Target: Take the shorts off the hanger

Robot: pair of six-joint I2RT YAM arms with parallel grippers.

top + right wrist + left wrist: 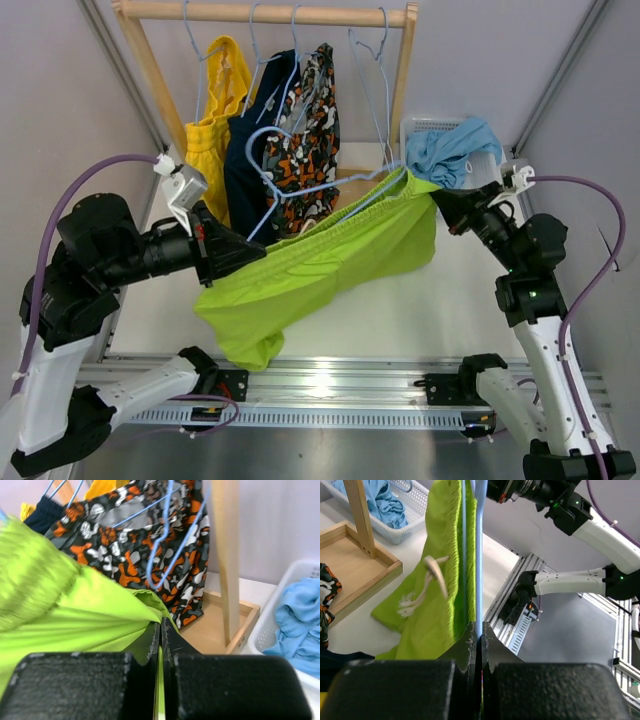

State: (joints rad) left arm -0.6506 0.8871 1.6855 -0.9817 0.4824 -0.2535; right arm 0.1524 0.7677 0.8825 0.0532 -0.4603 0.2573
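Observation:
The lime green shorts (320,270) hang stretched between my two grippers, in front of the rack. My left gripper (262,252) is shut on the wire of a light blue hanger (300,190); in the left wrist view the hanger (479,555) runs up from the closed gripper (480,630) beside the green shorts (440,580). My right gripper (435,198) is shut on the shorts' upper right corner; it shows in the right wrist view (161,625) with green fabric (75,605) pinched. Yellow (212,130), navy (248,150) and orange-black-white patterned shorts (310,140) hang on the rack. Light blue shorts (450,150) lie in a basket.
A wooden rack (260,12) stands at the back with its post (225,555) and base frame (350,570). One empty blue hanger hangs at its right end. The white basket (425,128) stands right of the rack. A metal rail (330,385) runs along the near edge.

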